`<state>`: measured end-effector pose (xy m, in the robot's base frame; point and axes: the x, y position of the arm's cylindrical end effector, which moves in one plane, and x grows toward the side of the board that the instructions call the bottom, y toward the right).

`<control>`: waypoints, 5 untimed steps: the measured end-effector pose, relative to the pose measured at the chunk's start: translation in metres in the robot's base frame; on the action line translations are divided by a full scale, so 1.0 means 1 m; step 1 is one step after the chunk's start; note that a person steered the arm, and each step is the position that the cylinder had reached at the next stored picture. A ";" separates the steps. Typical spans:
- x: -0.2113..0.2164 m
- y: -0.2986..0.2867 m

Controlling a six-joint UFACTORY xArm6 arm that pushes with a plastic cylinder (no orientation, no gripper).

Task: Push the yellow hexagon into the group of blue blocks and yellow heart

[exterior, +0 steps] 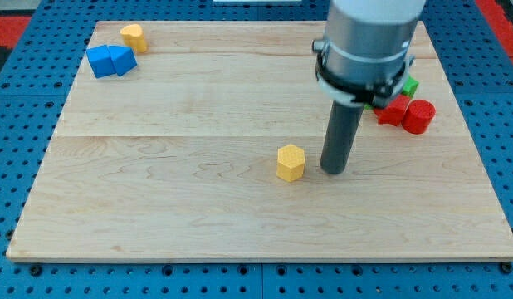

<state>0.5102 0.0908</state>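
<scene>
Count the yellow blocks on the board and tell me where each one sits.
2. The yellow hexagon sits near the board's middle, just left of my tip. The yellow heart sits at top left, beside the blue blocks. My arm may hide others.

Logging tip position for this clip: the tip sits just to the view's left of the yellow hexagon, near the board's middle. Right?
Not quite. In the camera view my tip sits just to the view's right of the yellow hexagon, not its left. It is near the board's middle.

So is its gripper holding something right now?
No gripper: my tip holds nothing, just right of the yellow hexagon; a small gap shows.
</scene>
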 end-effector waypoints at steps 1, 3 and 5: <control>-0.034 -0.074; -0.039 -0.075; 0.025 -0.076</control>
<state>0.5352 0.0146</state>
